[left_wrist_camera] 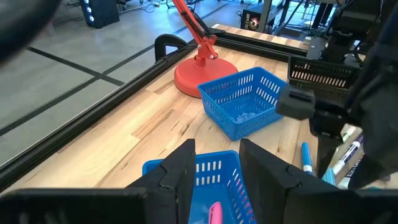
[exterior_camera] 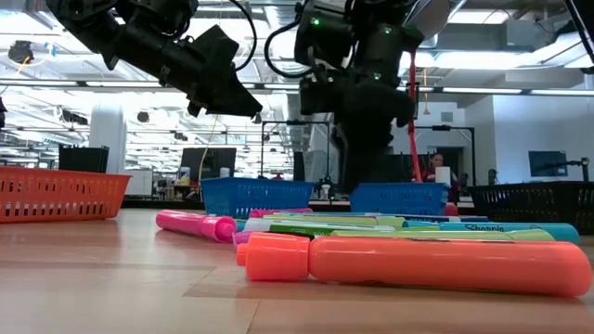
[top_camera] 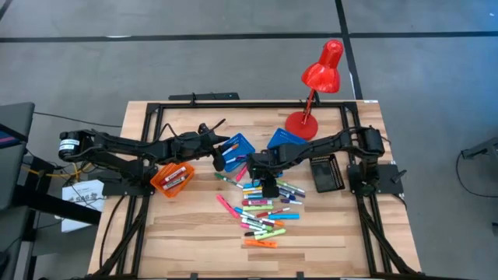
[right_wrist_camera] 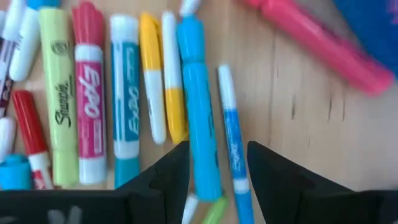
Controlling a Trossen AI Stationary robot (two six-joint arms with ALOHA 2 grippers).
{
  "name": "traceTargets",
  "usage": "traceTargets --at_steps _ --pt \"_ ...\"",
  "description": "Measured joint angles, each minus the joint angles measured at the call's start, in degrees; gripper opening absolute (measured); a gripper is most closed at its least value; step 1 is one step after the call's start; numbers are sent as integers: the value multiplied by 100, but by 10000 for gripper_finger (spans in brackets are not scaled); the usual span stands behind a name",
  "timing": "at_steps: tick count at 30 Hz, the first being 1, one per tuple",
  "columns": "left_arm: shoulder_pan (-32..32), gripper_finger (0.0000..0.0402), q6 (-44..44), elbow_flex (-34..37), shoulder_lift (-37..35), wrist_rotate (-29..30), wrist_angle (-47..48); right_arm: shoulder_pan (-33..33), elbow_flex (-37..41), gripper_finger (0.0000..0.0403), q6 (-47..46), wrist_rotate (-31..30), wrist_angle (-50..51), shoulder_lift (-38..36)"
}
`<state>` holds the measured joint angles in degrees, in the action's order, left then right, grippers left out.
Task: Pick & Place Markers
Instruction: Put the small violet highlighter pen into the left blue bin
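Below, right pincer [right_wrist_camera: 214, 174] over markers [top_camera: 264, 211]

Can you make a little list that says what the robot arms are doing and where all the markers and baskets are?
left gripper: jaws open, above a blue basket holding a pink marker
right gripper: jaws open, empty, low over the marker pile, above a long blue marker
markers: loose pile mid-table
second blue basket: beside the red lamp
orange basket: holds markers
black basket: right of the pile
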<state>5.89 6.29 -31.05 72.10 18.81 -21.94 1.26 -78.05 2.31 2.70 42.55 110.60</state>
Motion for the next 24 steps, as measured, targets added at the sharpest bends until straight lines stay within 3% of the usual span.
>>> traceTargets --at_steps 12,17,24 --pt "13 121 -2 2 -2 0 -4 749 -2 156 -1431 41 1476 -266" --pt "22 121 -2 2 -4 0 -4 1262 91 156 -1477 56 1396 -264" --pt "39 121 -11 2 -7 -2 -64 1531 542 145 -2321 309 876 -264"
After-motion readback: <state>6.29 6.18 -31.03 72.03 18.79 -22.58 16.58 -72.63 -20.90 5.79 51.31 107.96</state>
